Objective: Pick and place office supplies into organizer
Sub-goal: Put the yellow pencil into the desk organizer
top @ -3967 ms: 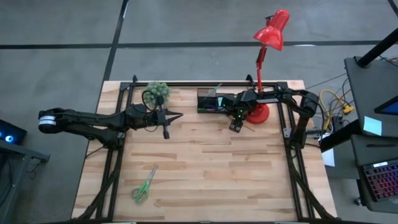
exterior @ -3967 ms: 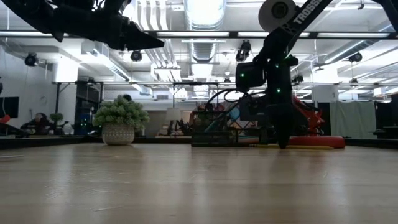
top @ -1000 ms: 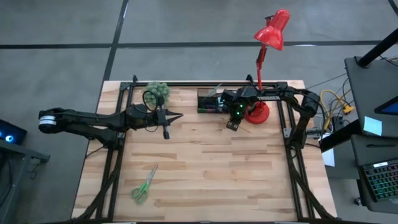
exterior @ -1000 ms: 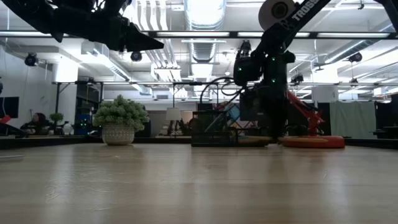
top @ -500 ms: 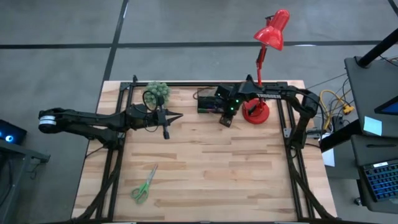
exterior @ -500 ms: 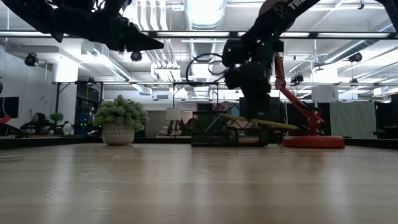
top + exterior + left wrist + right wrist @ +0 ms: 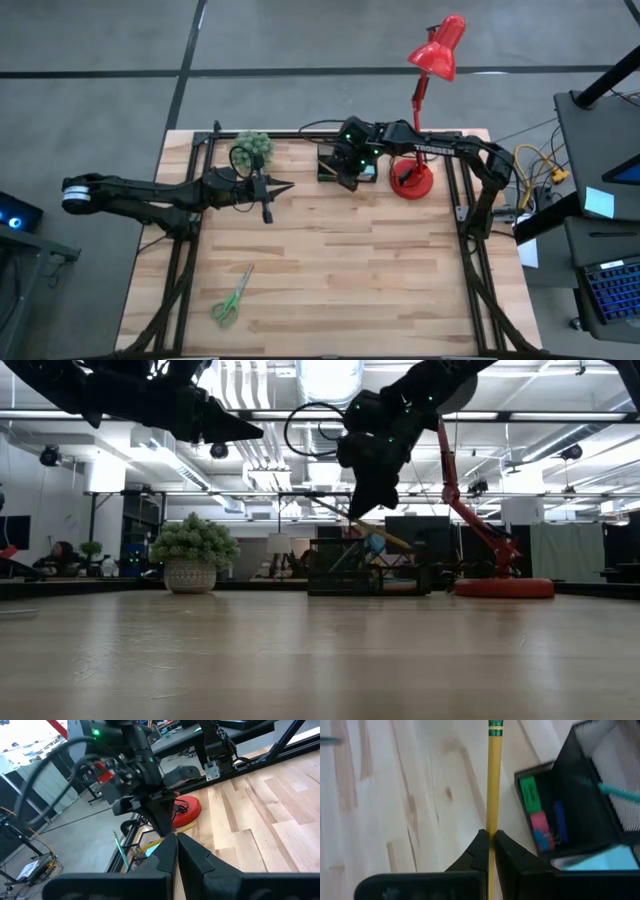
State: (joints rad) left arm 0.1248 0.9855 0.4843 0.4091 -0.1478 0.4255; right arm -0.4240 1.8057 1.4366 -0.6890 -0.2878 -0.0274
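Your right hand (image 7: 490,840) hangs raised at the far edge of the worktop, fingers pinched on a yellow pencil (image 7: 494,780). Your left hand (image 7: 176,851) waits outstretched, fingers pressed together, holding nothing.

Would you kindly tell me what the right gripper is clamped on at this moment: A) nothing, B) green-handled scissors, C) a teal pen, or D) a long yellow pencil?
D: the right gripper has its fingers shut on the long yellow pencil, beside the black mesh organizer.
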